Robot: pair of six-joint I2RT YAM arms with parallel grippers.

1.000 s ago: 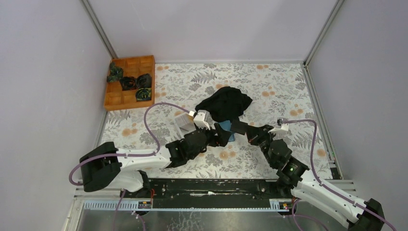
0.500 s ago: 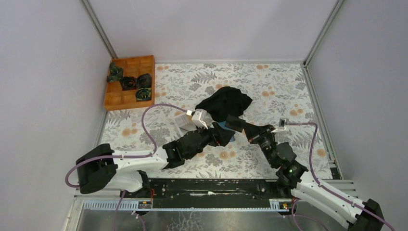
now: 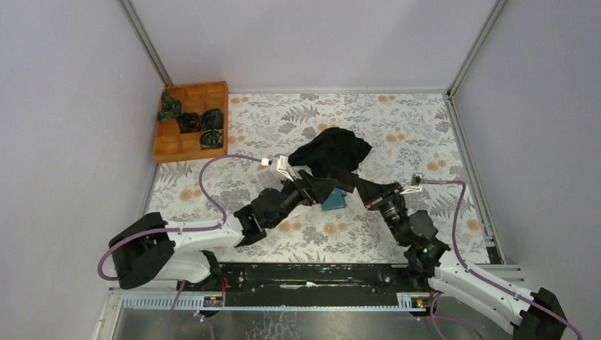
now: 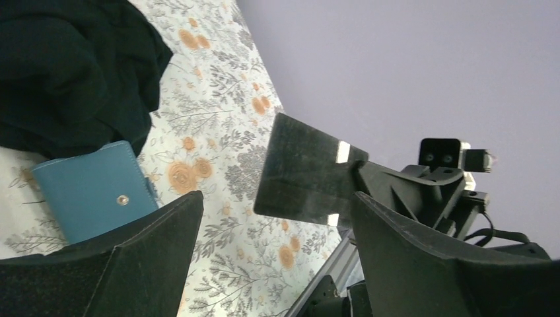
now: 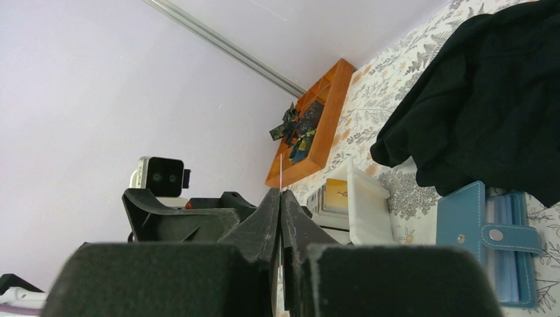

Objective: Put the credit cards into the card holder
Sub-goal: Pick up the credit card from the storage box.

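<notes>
Right wrist view shows black card (image 5: 280,174) only edge-on.

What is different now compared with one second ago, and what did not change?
The left fingers, open, swung left and uncovered more of the card holder. The right fingers shifted slightly left, still shut on the black card. The black cloth and the orange tray stayed in place.

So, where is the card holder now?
In the top view, the card holder lies mid-table at the black cloth's near edge, close beside the left gripper.
</notes>
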